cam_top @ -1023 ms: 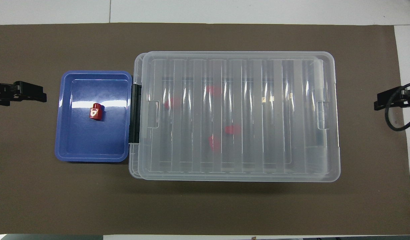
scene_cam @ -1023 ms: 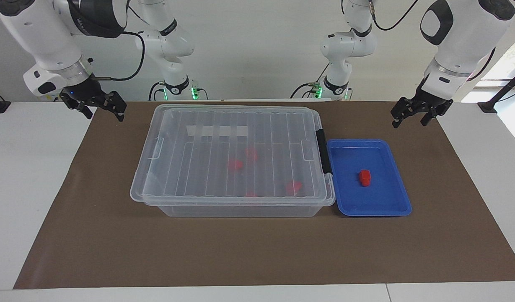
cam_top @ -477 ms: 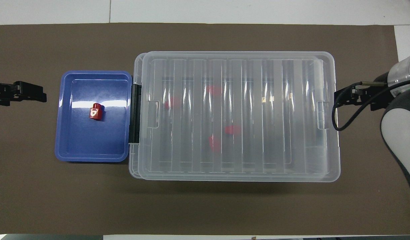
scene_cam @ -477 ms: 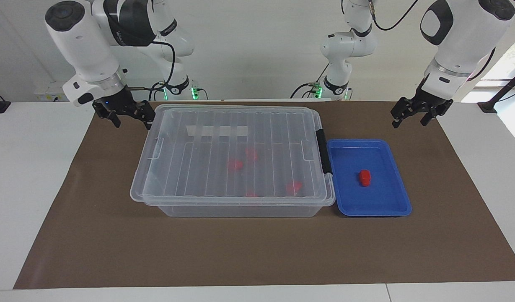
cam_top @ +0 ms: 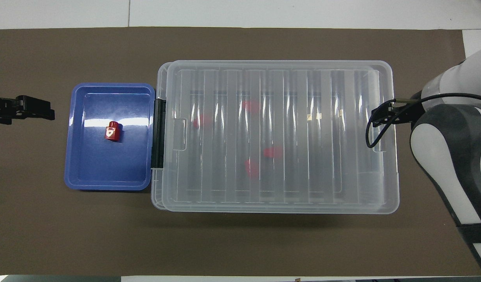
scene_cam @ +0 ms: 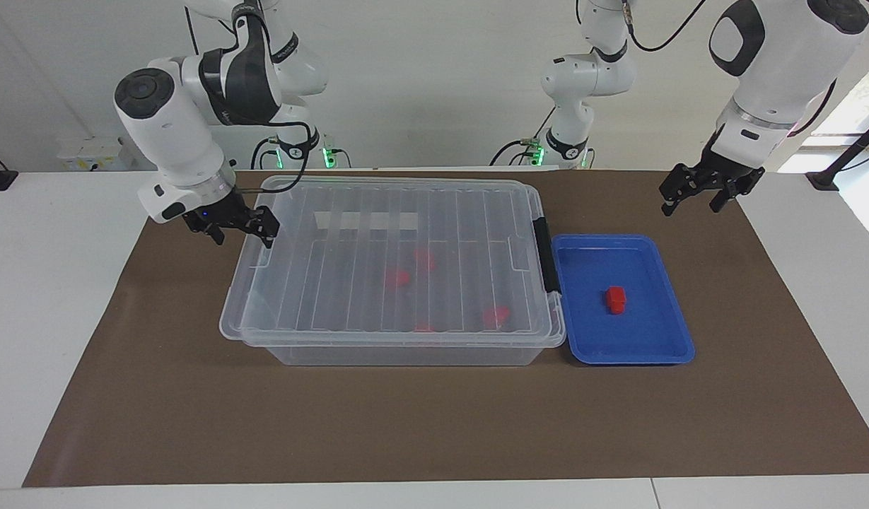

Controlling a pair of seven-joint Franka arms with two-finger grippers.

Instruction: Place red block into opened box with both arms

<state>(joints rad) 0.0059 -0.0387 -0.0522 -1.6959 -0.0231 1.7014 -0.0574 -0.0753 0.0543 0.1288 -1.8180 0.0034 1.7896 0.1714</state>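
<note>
Right gripper (scene_cam: 240, 227): jaws spread, holding nothing, now at the edge of the box (scene_cam: 395, 268) at the right arm's end, just over the lid (cam_top: 279, 133) handle there. In the earlier frames it hung over the brown mat well clear of the box, then came in beside the lid corner; I read this as the approach to lift the lid. From above its tips now overlap the lid rim, where before they showed off the box altogether. I can't tell from either view whether it is touching the plastic yet. Left gripper (scene_cam: 699, 191): jaws also spread and empty, waiting over the mat near the blue tray (scene_cam: 660, 353), same spot as before. The lid is on the box, black latch (scene_cam: 545, 254) at the tray end looks unchanged. Red block (scene_cam: 615, 298) sits in the middle of the blue tray, untouched, not moved between frames. A few blurred red shapes show through the lid, inside the box. So nothing of the placing is done; box must be opened first, and my guess is right arm opens, left arm picks.
</note>
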